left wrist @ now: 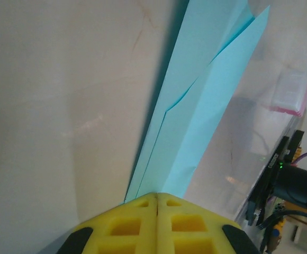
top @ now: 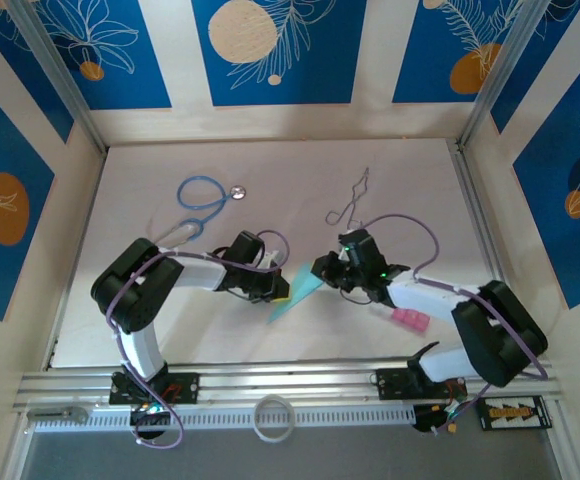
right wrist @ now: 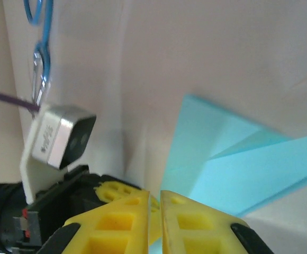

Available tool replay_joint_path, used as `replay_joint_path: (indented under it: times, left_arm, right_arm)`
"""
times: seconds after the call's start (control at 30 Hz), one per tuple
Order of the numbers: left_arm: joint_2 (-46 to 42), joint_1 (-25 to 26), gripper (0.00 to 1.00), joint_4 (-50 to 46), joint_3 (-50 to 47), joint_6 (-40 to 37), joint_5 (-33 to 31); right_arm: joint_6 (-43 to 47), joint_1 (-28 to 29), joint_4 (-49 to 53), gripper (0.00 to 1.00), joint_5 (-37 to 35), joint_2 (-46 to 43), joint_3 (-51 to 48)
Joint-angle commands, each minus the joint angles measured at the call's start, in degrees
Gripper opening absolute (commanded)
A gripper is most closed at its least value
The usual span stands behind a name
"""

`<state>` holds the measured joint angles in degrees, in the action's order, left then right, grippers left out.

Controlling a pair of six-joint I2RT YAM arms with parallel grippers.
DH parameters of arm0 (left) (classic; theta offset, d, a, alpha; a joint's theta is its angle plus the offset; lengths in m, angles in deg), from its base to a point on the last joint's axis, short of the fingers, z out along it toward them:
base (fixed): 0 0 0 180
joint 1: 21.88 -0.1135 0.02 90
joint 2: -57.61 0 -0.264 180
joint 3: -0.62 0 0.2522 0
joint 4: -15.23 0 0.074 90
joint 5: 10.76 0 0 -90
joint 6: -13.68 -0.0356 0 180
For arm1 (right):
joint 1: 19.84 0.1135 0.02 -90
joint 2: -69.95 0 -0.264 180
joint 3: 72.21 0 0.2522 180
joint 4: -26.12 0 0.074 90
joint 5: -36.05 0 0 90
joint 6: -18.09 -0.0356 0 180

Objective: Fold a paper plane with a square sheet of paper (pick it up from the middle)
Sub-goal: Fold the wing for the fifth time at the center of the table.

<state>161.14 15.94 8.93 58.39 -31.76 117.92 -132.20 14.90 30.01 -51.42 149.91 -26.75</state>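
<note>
The paper plane (top: pixel 295 292) is a light turquoise sheet folded into a narrow dart, and it lies between the two arms with its sharp point toward the near left. My left gripper (top: pixel 276 288) is shut on its edge. In the left wrist view the yellow jaws (left wrist: pixel 157 197) meet with no gap, and the folded paper (left wrist: pixel 206 106) runs out from between them. My right gripper (top: pixel 326 272) is at the paper's far right end. Its yellow fingers (right wrist: pixel 154 197) stand a sliver apart, just above the paper (right wrist: pixel 233 164), and grip nothing.
A blue-tubed stethoscope (top: pixel 205 195) and a bent wire (top: pixel 350 205) lie farther back. A pink and clear block (top: pixel 410 320) sits under the right forearm, and it appears again (left wrist: pixel 291 91) in the left wrist view. A white ring (top: pixel 273 417) rests at the front rail. Walls close in on the table.
</note>
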Motion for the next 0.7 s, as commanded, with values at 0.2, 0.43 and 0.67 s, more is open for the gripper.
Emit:
replay_joint_path:
  times: [0.2,0.43,0.67]
  left_arm:
    - [-1.00,0.16,0.00,-4.19,-2.97,3.07,-3.98]
    - [-3.85,0.23,0.00,-3.02,-3.73,2.58,-3.52]
    - [-8.34,2.16,0.03,-3.58,-1.52,-2.71,-2.98]
  right_arm:
    - [-3.35,4.29,-0.34,0.07,-1.21,13.42,4.34]
    - [-3.81,-0.43,-10.16,0.06,4.00,15.84,-3.09]
    - [0.00,-1.26,-7.26,0.05,7.67,17.75,-0.45]
